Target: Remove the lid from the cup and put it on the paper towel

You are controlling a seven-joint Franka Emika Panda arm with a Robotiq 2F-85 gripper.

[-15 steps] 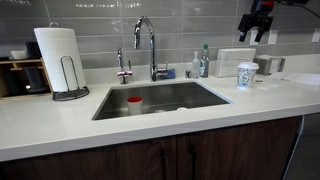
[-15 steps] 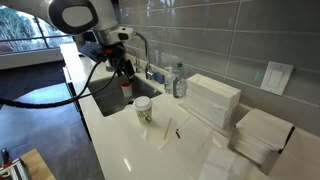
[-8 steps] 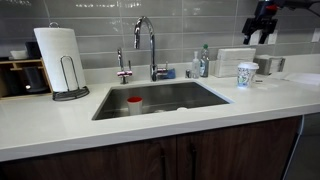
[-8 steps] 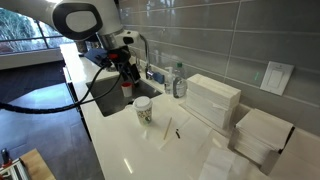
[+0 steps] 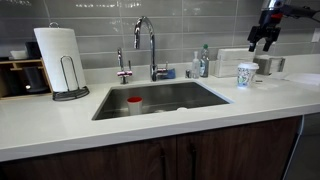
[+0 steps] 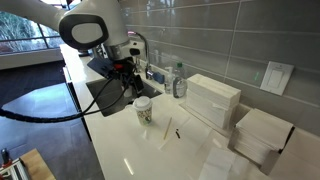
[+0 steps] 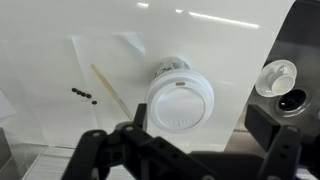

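The small white cup with a blue-green pattern stands on the white counter right of the sink; it also shows in an exterior view. The round whitish lid sits on its rim, seen from above in the wrist view. My gripper is open and empty. It hangs above the cup, apart from it, with the lid just ahead of the two dark fingers. In both exterior views the gripper is above and slightly beside the cup.
A thin pale sheet with a stick and dark crumbs lies by the cup. Stacks of folded paper towels stand behind. The sink holds a red-topped container. A tap and a paper towel roll stand further off.
My gripper has moved lower and closer to the cup. The cup and lid have not moved.
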